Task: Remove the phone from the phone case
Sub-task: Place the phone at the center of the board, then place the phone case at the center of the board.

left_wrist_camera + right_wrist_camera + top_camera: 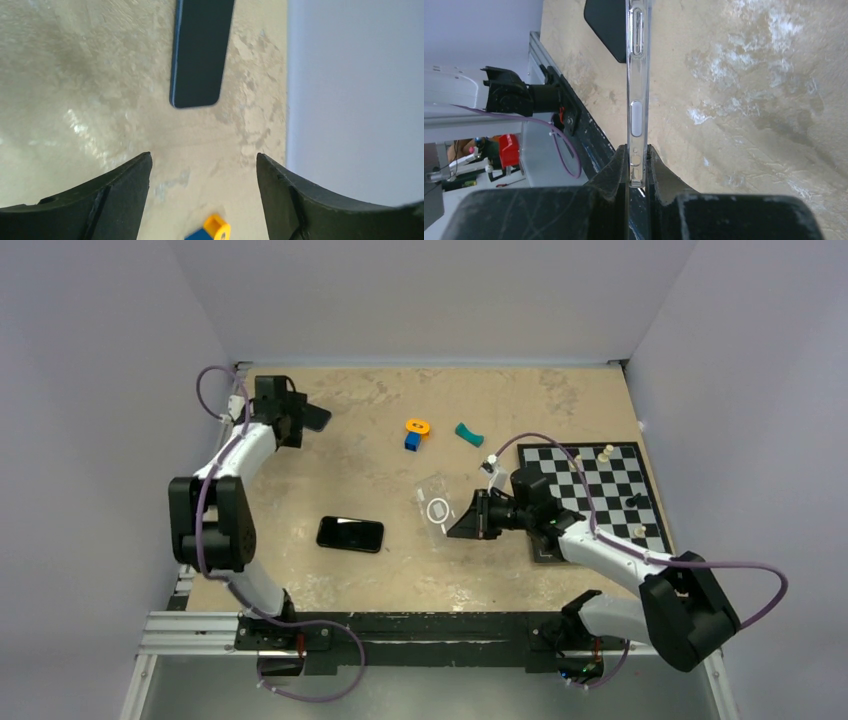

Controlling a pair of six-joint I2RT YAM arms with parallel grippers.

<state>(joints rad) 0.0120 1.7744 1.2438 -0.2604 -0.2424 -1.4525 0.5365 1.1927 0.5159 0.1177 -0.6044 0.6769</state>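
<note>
Near the middle of the tabletop (350, 465), a little toward the right edge, the right gripper (463, 522) is clenched on the clear phone case (437, 505), gripping it by one rim. In the right wrist view the phone case (636, 75) stands edge-on between the two fingers (616, 167), its side button cut-outs facing the camera and nothing inside it. The phone (350, 534) lies flat on the table, screen dark, apart from the case and to its left, closer to the near edge than to the far one. The same phone shows as a dark corner (606, 25) at the top of the right wrist view, beyond the case. Toward the far left corner the left gripper (302, 420) has its fingers spread wide and grasps nothing. Just beyond the left gripper (202, 165), a dark flat slab (200, 55) with a bluish edge lies on the table, not touching it. An orange and blue block (416, 433) and a teal piece (468, 434) sit near the far edge around the middle. A chessboard (590, 502) with a few pieces lies along the right edge.
</note>
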